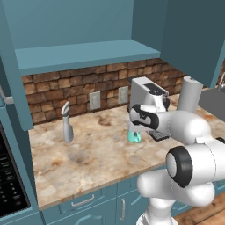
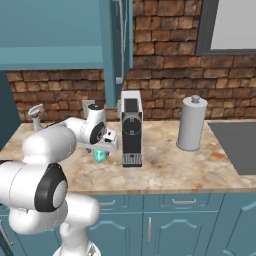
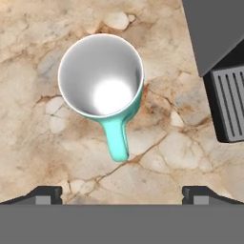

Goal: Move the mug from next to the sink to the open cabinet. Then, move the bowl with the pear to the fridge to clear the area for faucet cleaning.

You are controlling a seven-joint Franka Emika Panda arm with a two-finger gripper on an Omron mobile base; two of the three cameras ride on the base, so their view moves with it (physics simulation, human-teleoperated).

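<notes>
The arm [image 1: 189, 158] was built of glossy white, rounded segments, swollen at each joint like stacked capsules. Dark grey rings and round black caps marked the joints, one large cap showing on the elbow in both base views. The wrist carried a white housing with a black band. The claw [image 3: 122, 193] ended in two small dark grey finger tips [image 3: 43, 194].
</notes>
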